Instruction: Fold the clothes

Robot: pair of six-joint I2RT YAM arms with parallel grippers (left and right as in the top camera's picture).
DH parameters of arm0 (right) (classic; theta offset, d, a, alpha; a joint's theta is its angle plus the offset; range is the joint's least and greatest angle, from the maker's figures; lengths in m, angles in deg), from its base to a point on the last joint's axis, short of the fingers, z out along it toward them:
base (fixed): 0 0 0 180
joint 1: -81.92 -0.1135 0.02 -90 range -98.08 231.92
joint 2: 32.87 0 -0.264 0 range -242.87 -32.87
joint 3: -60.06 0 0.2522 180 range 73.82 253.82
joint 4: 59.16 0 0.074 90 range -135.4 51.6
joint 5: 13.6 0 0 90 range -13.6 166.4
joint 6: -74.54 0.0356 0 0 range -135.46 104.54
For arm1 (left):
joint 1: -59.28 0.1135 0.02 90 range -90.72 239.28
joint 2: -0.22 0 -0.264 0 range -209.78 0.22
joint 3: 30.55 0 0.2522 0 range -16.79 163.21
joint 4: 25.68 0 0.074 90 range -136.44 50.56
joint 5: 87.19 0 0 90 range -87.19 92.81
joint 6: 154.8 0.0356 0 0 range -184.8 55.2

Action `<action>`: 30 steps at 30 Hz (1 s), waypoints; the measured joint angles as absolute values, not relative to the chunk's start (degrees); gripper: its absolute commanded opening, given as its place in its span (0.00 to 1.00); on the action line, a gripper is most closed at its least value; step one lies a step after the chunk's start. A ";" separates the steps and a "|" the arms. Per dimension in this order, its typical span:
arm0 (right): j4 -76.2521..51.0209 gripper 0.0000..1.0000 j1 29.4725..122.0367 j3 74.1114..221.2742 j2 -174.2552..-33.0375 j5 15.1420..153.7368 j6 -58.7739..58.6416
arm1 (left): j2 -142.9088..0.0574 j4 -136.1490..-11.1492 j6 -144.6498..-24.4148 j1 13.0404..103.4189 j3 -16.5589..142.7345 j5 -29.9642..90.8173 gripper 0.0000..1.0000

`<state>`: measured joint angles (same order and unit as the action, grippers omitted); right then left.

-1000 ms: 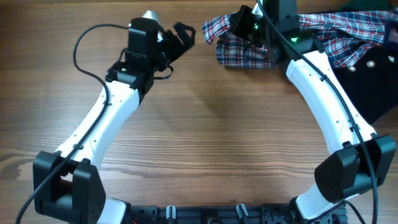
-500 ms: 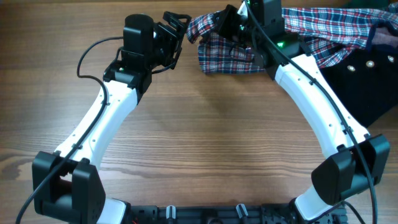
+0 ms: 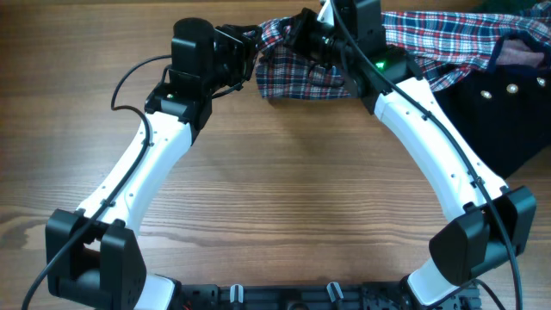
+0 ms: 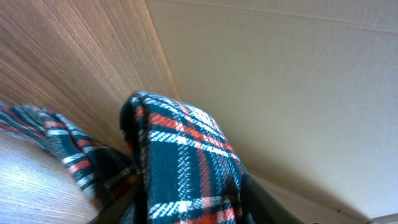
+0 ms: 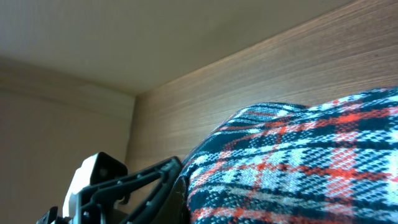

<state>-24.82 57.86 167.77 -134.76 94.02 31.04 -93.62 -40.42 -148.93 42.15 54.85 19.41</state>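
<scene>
**woodshop_dan:** Wood-grain bench, plaid garment bunched up at the far edge. Why are both arms on it?

**yam_fan:** Looks like the left fingers pinch a raised fold and the right fingers are clamped on cloth just beside. My guess: spreading it flat before folding. No readable label or brand anywhere.

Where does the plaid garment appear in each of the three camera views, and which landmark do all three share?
Overhead: plaid garment at top centre, trailing right along the far edge.
Left wrist: plaid garment at bottom centre, a raised fold close to the lens.
Right wrist: plaid garment fills the lower right corner.
Shared landmark: wooden table beneath it; table upper left in left wrist, table upper right in right wrist.
</scene>
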 measured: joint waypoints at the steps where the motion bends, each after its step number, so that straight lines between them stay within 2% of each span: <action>1: -24.82 0.04 57.76 167.77 -134.76 94.13 31.04 | -93.62 -40.42 -148.93 42.07 54.85 19.21 0.04; 2: -24.80 0.10 57.71 167.77 -134.76 94.37 31.01 | -93.62 -40.35 -148.89 42.02 54.85 19.19 0.04; 3: -24.80 0.27 57.67 167.77 -134.76 94.42 31.01 | -93.62 -40.18 -148.69 41.96 54.85 19.19 0.04; 4: -24.82 0.38 57.67 167.77 -134.76 94.44 31.06 | -93.62 -39.93 -148.13 41.96 54.85 19.17 0.04; 5: -24.84 0.55 57.67 167.77 -134.76 94.50 30.99 | -93.62 -39.74 -147.08 41.98 54.85 19.17 0.04; 7: -24.95 0.79 57.56 167.77 -134.76 94.61 29.86 | -93.62 -39.41 -144.02 42.04 54.85 19.17 0.04; 9: -24.91 0.96 57.58 167.77 -134.76 94.64 28.57 | -93.62 -39.43 -141.00 42.37 54.85 19.32 0.04; 10: -24.91 1.00 57.62 167.77 -134.76 94.57 27.67 | -93.62 -39.45 -139.93 42.66 54.85 19.48 0.04; 22: -16.74 0.99 71.44 167.94 -132.57 94.26 14.56 | -93.62 -42.47 -125.85 61.41 54.85 32.44 0.04; 30: -2.33 1.00 72.33 168.21 -132.22 87.69 7.12 | -93.62 -43.15 -121.85 66.26 54.85 36.90 0.04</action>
